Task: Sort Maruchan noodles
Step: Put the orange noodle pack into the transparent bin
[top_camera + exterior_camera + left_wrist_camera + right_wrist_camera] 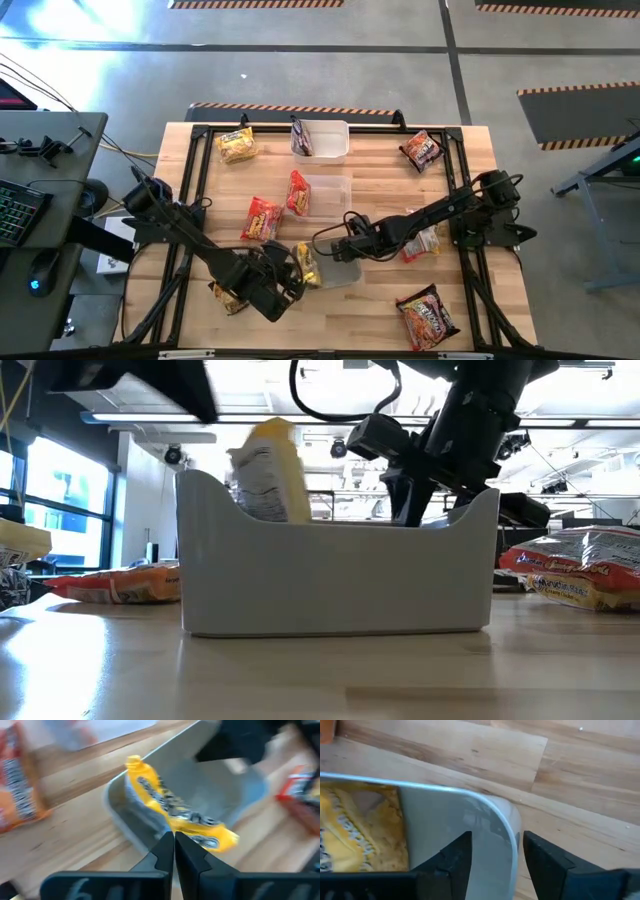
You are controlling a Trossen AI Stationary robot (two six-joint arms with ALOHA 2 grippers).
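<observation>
A grey tub (pixel 342 274) (pixel 335 575) stands on the table near its near edge. My left gripper (pixel 292 278) (pixel 174 845) is at the tub's left end, shut and empty above a yellow Maruchan packet (pixel 308 265) (pixel 170 807) (pixel 270 470) that stands on edge inside the tub. My right gripper (pixel 345 248) (pixel 495 860) comes from the right at the tub's far right corner, part open astride the tub wall. The yellow packet (pixel 360 830) also shows above the tub's rim. Other packets lie loose on the table. My left gripper holds nothing between its two shut fingers, slanting down from the table's left. The packet leans upright inside the tub, its upper end (pixel 134 762) above the rim. My right gripper straddles the tub's wall (pixel 512 855) by a corner, one finger (pixel 452 862) inside and one finger (pixel 545 865) outside, from above. The tub rests flat on the table.
Two more tubs sit farther back: a far one (pixel 332 140) holding a dark packet (pixel 300 135), a middle one (pixel 330 195) with a red packet (pixel 298 192) on its left rim. Loose packets: yellow (pixel 237 145), red (pixel 422 150), (pixel 262 218), (pixel 428 315), one under the right arm (pixel 425 243), one (pixel 228 297) under the left arm.
</observation>
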